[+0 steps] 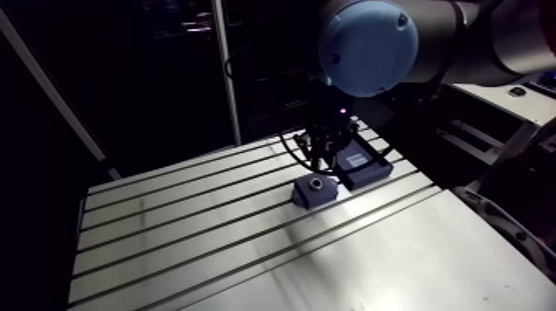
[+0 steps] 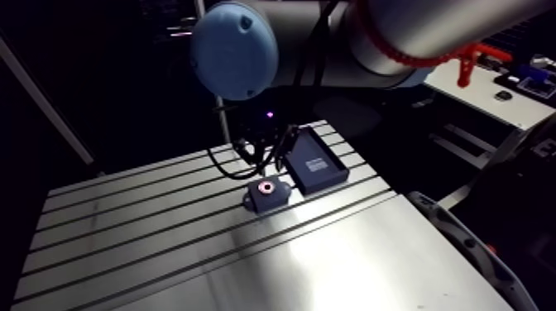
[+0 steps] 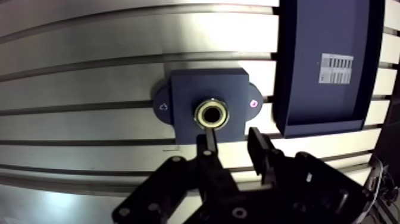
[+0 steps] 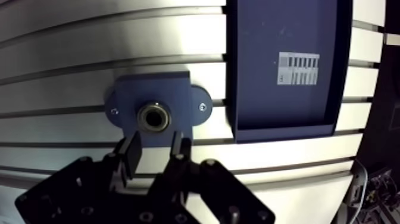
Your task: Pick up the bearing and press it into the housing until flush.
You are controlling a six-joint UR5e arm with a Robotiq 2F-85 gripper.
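A slotted aluminium surface (image 3: 89, 53) carried two dark blue pieces, both toward its far right corner in the arm view. One was a dark blue block-shaped housing (image 3: 181, 89) with a rounded mounting ear on each side. It lay flat across the slots, a little further in from the right edge than its neighbour. The small brass-coloured ring bearing (image 3: 212, 114) sat in the round bore at the middle of the housing, its dark centre hole facing up. Whether its top lay quite level with the housing's face could not be told.

Just beside the housing, on the side toward the right edge, lay a shallow dark blue rectangular tray (image 3: 321, 24) with raised walls. A white barcode label (image 3: 337, 67) was stuck to its floor. A narrow strip of bare surface showed between the tray wall and the nearer mounting ear, so the two were apart.

The black jaws hung over the housing, coming down from the wrist above it. In the wrist view they were spread, with nothing between them. Their tips stood over the housing's edge, and the bearing lay just ahead of the gap between them. Whether the tips touched the housing could not be told.
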